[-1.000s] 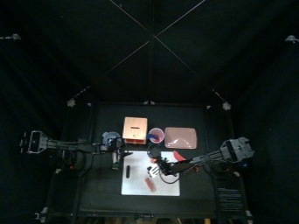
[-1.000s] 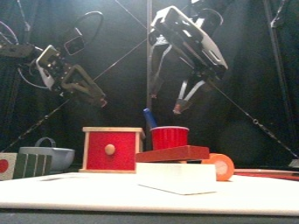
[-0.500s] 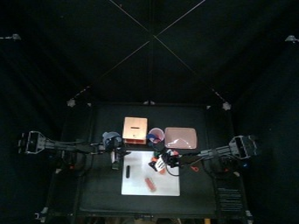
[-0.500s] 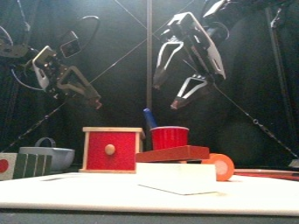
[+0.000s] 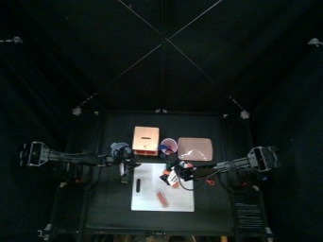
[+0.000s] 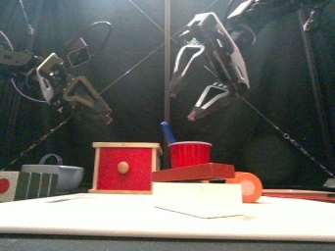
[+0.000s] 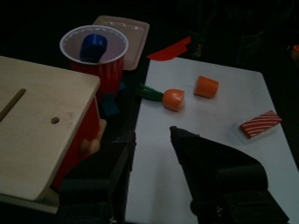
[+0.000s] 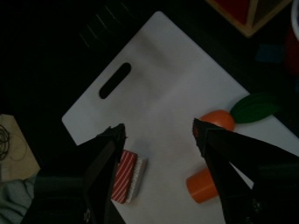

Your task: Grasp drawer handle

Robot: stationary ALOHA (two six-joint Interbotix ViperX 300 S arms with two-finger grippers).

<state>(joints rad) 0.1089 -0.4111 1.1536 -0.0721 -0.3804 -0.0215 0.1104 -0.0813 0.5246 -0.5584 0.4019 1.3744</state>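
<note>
The drawer [image 5: 146,138] is a tan wooden box at the table's back middle. Its red front [image 6: 125,167] carries a round knob handle [image 6: 123,168]. In the left wrist view the tan top [image 7: 35,109] and the knob [image 7: 91,143] show. My left gripper [image 5: 125,163] hangs open and empty above and left of the drawer's front [image 6: 92,106], apart from the knob [image 7: 158,162]. My right gripper [image 5: 183,174] is open and empty, high over the white sheet [image 6: 207,98] [image 8: 166,153].
A red cup [image 6: 191,154] with a blue thing in it stands right of the drawer. A pinkish tray [image 5: 195,148] lies further right. The white sheet [image 5: 161,187] carries toy food: a carrot [image 8: 225,118] and a sushi piece [image 8: 126,173]. A grey basket [image 6: 53,175] stands at the left.
My right gripper has risen a little and moved slightly toward the table's back. My left gripper has shifted slightly left. Both stay open and nothing on the table moved.
</note>
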